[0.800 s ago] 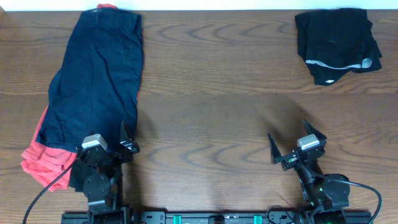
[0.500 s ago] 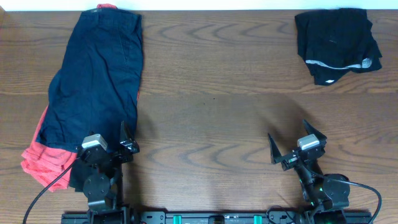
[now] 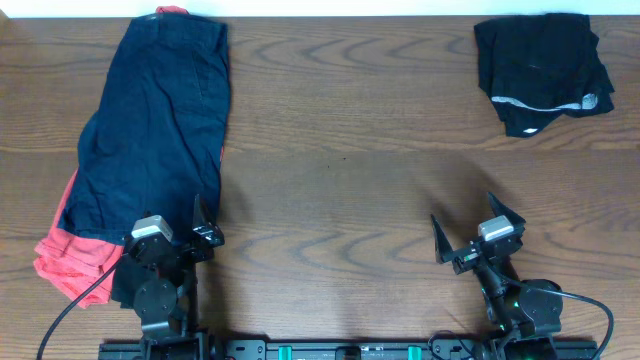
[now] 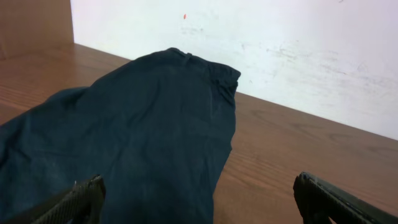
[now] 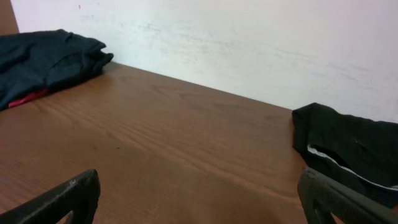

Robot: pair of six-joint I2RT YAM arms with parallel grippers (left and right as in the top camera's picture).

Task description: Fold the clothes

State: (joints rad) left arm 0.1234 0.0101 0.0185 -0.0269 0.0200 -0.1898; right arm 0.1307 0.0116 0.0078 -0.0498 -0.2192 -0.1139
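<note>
**Two piles of cloth on the wood-grain table, both end effectors wide apart**

The table (image 3: 350,150) is brown with a bold, wavy wood grain and a dull sheen. Behind its far edge stands a white wall (image 4: 292,50), faintly scuffed.

On the far left lie the navy shorts (image 3: 155,120), a long, soft slab of matte fabric running from the far edge toward the near side. They are mostly smooth, with shallow creases and a rounded, slightly bulging left edge. In the left wrist view the far end shows a gathered, puckered hem. Under them is the coral-red garment (image 3: 68,262). Its near left corner sticks out in ribbed, stacked folds, and thin slivers show at the far end and along the right edge of the navy cloth.

At the far right corner sits the black garment (image 3: 540,60), a roughly square, rumpled bundle. A pale grey band curves across its near side, and the cloth is creased and lumpy.

The left end effector (image 4: 200,193) hangs at the near end of the navy shorts with its dark, wedge-shaped fingers spread wide and nothing between them. It does not touch the cloth. The right end effector (image 3: 472,228) is at the near right over bare wood, well apart from the black bundle, its fingers likewise splayed and empty.
</note>
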